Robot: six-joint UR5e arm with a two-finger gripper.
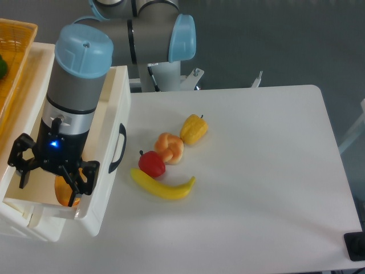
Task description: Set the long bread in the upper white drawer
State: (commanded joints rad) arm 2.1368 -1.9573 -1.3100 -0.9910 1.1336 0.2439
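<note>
The bread (pixel 61 188) is laid flat in the drawer (pixel 108 108) — its home. The gripper (pixel 50 180) is spread wide above it, so nothing is gripped.
</note>
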